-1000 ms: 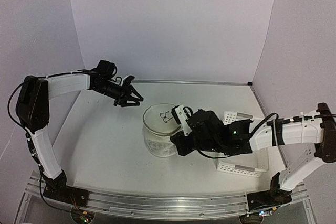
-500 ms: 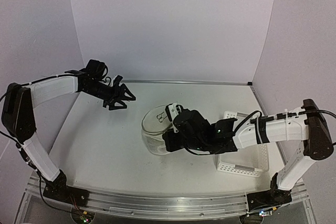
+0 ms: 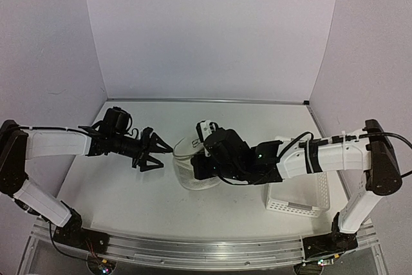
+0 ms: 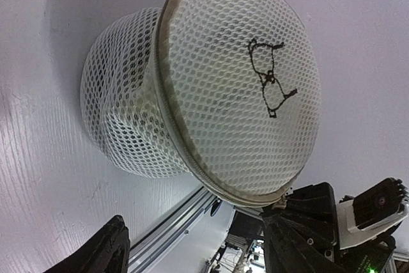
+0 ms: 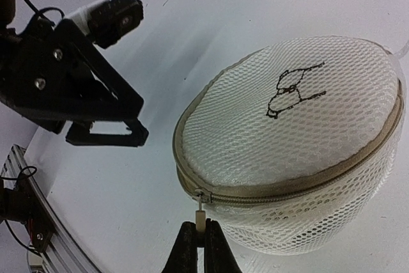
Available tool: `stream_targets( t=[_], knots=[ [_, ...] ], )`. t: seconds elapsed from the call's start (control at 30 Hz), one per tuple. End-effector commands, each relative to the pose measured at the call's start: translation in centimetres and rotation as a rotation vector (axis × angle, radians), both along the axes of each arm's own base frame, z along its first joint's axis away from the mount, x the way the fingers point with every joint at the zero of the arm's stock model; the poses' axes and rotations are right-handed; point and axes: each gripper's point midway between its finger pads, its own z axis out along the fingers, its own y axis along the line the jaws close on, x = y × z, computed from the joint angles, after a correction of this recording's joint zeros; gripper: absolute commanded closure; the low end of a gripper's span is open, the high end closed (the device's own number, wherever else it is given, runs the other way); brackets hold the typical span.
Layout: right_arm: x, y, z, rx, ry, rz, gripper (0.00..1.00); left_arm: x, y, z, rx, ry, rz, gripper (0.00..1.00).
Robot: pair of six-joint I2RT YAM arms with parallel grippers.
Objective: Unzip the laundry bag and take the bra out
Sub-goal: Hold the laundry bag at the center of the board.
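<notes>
Right end effector (image 5: 201,250) tight on laundry bag's (image 5: 287,158) zipper pull (image 5: 200,218) (left end effector (image 3: 162,157) agape beside)

light: bright, even | shadows: soft | focus: sharp | wrist-view edges: distorted

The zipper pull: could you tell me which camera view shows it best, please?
The right wrist view: the zipper pull sits close and sharp, pinched in the right gripper. The left wrist view barely shows it at the lower rim of the laundry bag; the top view hides it behind the right arm.
</notes>
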Motion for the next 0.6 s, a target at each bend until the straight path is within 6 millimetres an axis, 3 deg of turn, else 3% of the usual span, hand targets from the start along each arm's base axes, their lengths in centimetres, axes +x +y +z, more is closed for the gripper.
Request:
stream_targets(
  t=[0.0,0.57],
  knots=[
    [0.4,1.9,3.5,0.102,-0.034,0.004,1.00,1.0,-1.3,3.7,-0.138,-0.056,0.063,0.28],
    [0.1,1.0,3.3,0.126,-0.028,-0.001,1.00,0.7,-4.5,3.6,-0.266,0.054,0.121,0.30]
  ],
)
